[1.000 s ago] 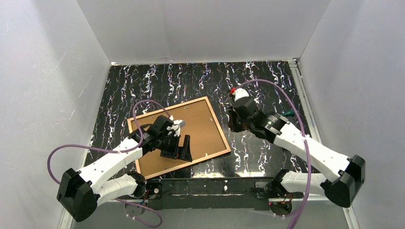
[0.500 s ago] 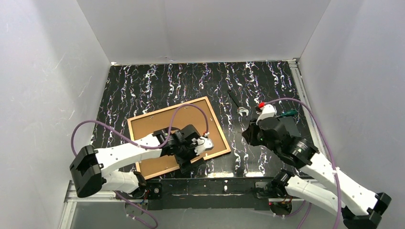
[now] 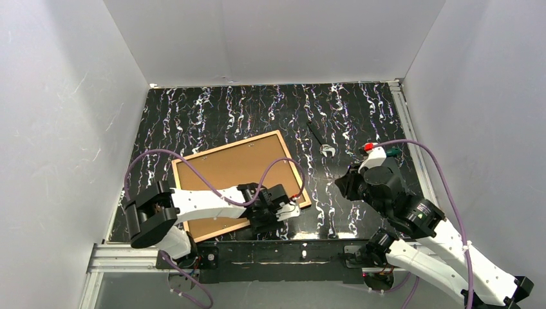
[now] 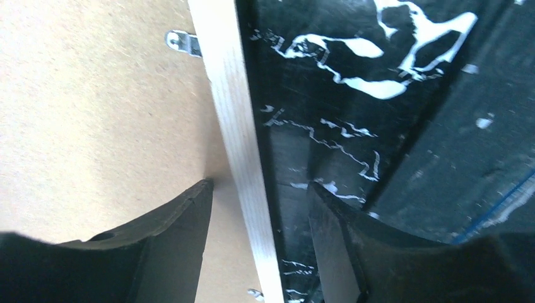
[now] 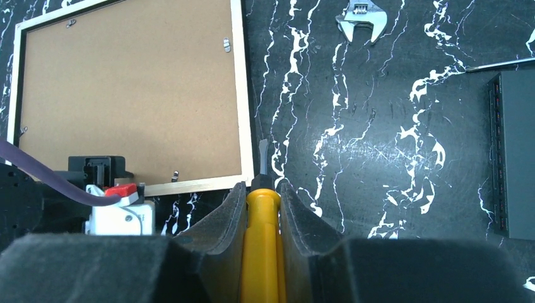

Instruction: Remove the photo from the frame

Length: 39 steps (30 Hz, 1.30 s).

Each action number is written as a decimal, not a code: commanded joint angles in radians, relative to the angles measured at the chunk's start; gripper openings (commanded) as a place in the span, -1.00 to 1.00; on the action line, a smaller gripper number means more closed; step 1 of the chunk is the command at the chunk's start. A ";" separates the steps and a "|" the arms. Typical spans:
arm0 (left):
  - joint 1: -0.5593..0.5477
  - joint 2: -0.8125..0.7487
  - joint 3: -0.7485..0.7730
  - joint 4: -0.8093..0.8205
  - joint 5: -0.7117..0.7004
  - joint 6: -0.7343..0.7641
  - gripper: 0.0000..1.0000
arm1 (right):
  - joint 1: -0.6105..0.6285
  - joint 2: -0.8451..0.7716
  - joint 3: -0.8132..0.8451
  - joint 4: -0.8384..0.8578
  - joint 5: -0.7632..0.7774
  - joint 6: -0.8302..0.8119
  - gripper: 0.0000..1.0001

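Though half-open, left tool (image 4: 258,189) astride frame (image 4: 227,95)

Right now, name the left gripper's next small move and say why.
Probably close the left gripper onto the frame: its fingers straddle the pale rail without gripping, and the right gripper holds a screwdriver, likely for the clips.

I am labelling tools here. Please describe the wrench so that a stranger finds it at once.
Find the big frame lying back-up on the black marbled table. Just right of its far corner lies the wrench. It alone has a silver forked head on a thin dark handle.
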<state>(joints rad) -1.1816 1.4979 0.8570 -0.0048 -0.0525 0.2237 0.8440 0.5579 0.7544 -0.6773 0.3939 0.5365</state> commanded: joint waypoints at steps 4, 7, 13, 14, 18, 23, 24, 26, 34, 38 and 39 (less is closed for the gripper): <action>-0.027 0.071 -0.005 -0.027 -0.186 -0.005 -0.23 | -0.003 -0.011 -0.010 0.013 0.033 0.009 -0.97; -0.030 0.100 0.002 -0.017 -0.300 -0.041 -0.49 | -0.003 -0.012 -0.015 0.014 0.033 0.013 -0.97; 0.006 0.206 0.093 -0.048 -0.449 -0.145 -1.00 | -0.003 0.003 -0.014 0.013 0.027 0.013 -0.97; 0.022 0.224 0.115 -0.058 -0.445 -0.174 -1.00 | -0.003 0.004 -0.012 0.011 0.027 0.013 -0.97; 0.115 0.291 0.236 -0.118 -0.425 -0.357 -1.00 | -0.003 0.006 -0.010 0.005 0.037 0.014 -0.97; 0.231 0.385 0.439 -0.313 -0.494 -0.690 -1.00 | -0.003 0.010 -0.007 -0.012 0.058 0.027 -0.97; 0.245 0.409 0.486 -0.366 -0.520 -0.751 -1.00 | -0.003 0.009 -0.008 -0.010 0.057 0.027 -0.97; 0.272 0.460 0.572 -0.446 -0.538 -0.860 -1.00 | -0.004 0.012 -0.015 0.005 0.056 0.024 -0.97; 0.385 0.644 0.862 -0.544 -0.384 -1.205 -1.00 | -0.003 0.089 -0.017 0.036 0.008 0.032 -0.97; 0.399 0.674 0.910 -0.482 -0.359 -1.260 -1.00 | -0.003 0.105 -0.029 0.067 -0.016 0.040 -0.97; 0.401 0.683 0.931 -0.483 -0.356 -1.250 -1.00 | -0.003 0.116 -0.029 0.072 -0.022 0.040 -0.97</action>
<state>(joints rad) -0.7811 2.1666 1.7203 -0.3733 -0.4118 -0.9073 0.8436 0.6628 0.7277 -0.6724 0.3920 0.5556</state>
